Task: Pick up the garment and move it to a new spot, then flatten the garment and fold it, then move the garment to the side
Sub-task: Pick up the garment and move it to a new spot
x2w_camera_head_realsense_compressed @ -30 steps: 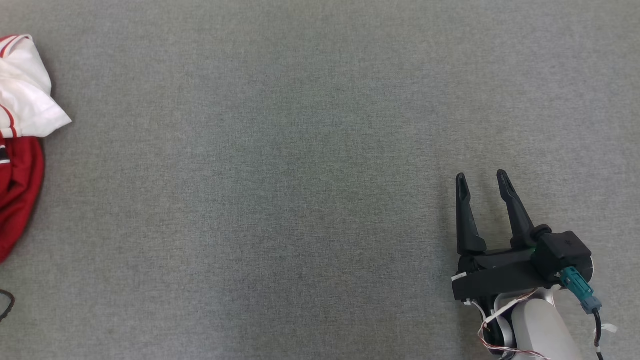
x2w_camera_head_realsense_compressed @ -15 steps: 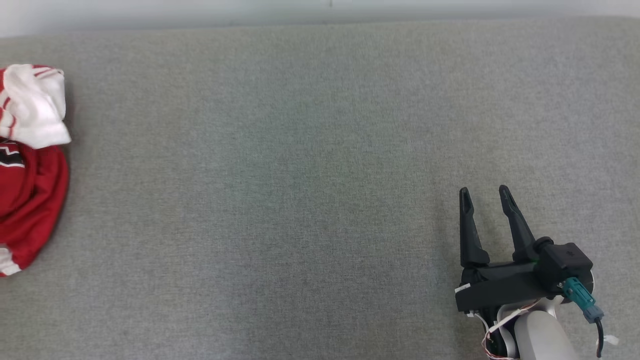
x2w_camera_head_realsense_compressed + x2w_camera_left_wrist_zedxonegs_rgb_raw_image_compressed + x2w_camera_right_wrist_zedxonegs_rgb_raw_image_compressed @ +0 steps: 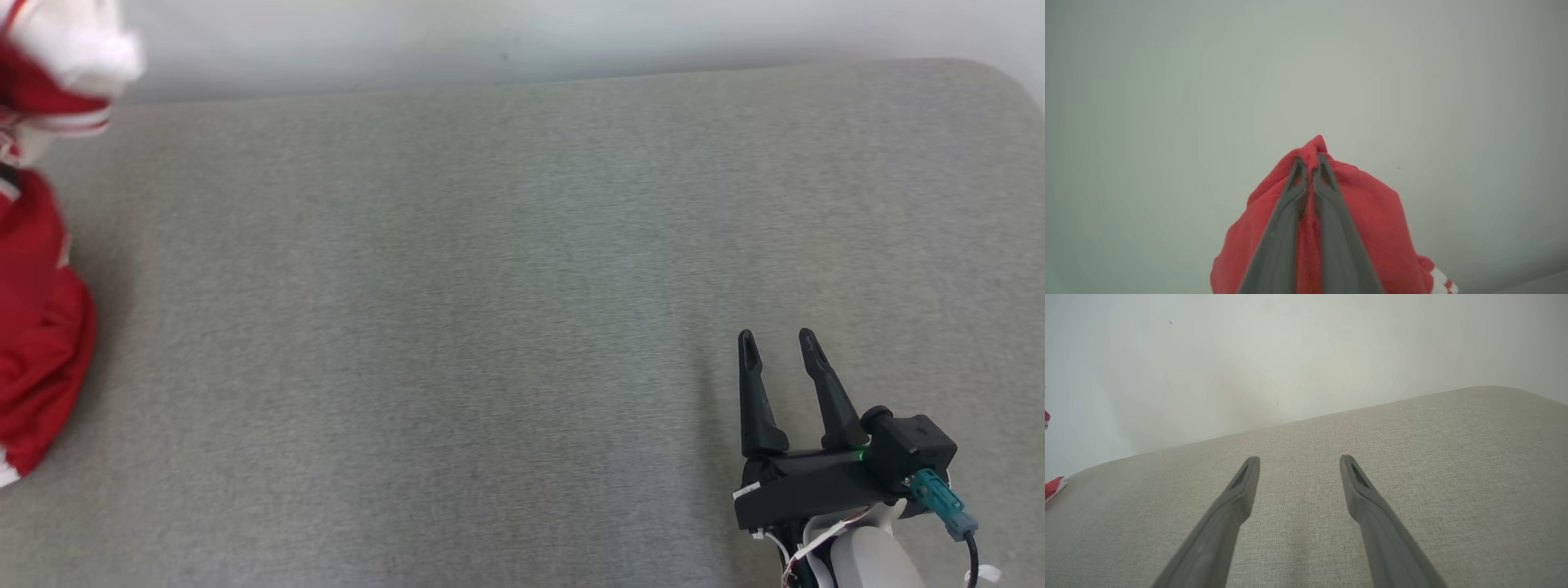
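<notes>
The left end effector point(image 3: 1311, 160) is closed tight on a fold of the red garment point(image 3: 1367, 212). A small peak of cloth is pinched between its two dark fingers point(image 3: 1286, 212) and pokes out past their tips, and the rest of the cloth is bunched behind and below them. Only the pale wall point(image 3: 1167, 81) is seen behind this grip, so the arm is judged to be raised and pointed away from the counter point(image 3: 490, 327), with the garment lifted off the counter's grey cloth top. From the head camera the garment is seen at the counter's far left side. A white, red-striped part is held high above the counter's back edge, and the red body hangs down from it. Whether the lowest hem touches the counter cannot be told, since it is cut off at the picture's edge. The right end effector point(image 3: 775, 335) is spread wide and grips nothing. It is held low over the counter's near right part, with its fingers pointed toward the counter's back edge and its pale forearm behind it, well apart from the garment. The pick-up is judged to be done and the carry to a new spot to be under way. The garment has not yet been set down on the counter's open middle. Flattening, folding and the final move to the side are all left to be done. The free right arm is judged to be parked and ready for the spreading.
</notes>
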Motion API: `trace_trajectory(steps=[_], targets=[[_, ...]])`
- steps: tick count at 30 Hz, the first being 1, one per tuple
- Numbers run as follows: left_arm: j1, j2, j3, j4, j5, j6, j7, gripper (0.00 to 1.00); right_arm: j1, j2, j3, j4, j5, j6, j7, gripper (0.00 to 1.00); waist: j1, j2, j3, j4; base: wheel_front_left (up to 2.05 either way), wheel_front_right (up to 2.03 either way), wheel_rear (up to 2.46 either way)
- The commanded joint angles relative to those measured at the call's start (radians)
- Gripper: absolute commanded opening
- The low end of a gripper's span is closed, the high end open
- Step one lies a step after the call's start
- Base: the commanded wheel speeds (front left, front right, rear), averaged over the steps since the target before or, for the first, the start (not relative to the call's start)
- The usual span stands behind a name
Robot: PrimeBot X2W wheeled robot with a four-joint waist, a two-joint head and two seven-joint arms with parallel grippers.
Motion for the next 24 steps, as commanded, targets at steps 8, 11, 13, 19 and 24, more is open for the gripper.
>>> trace_trajectory(steps=[8,11,13,19,24], targets=[[-0.061,-0.097,-0.072,-0.192,0.005,0.019,0.077,0.00,0.021,0.003,0.009,0.006,0.030,-0.002,0.000,1.00,0.0001,0.0000,-0.035,-0.115,0.00,0.00,0.00],[-0.065,-0.140,-0.105,-0.240,-0.004,0.024,0.105,0.00,0.024,0.003,0.014,0.007,0.039,-0.002,0.000,1.00,0.0001,0.0000,-0.036,-0.155,0.00,0.00,0.00],[-0.063,-0.168,-0.130,-0.261,-0.006,0.025,0.117,0.00,0.029,0.003,0.017,0.009,0.046,-0.002,0.000,1.00,0.0001,0.0000,-0.035,-0.179,0.00,0.00,0.00],[-0.006,-0.233,-0.210,-0.267,-0.013,0.022,0.135,0.00,0.031,0.003,0.028,0.006,0.058,-0.002,0.000,1.00,0.0001,0.0000,-0.027,-0.241,0.00,0.00,0.00],[0.107,-0.276,-0.238,-0.251,-0.029,0.047,0.102,0.00,0.031,0.003,0.027,0.007,0.063,-0.002,0.000,1.00,0.0001,0.0000,-0.017,-0.271,0.00,0.00,0.00]])
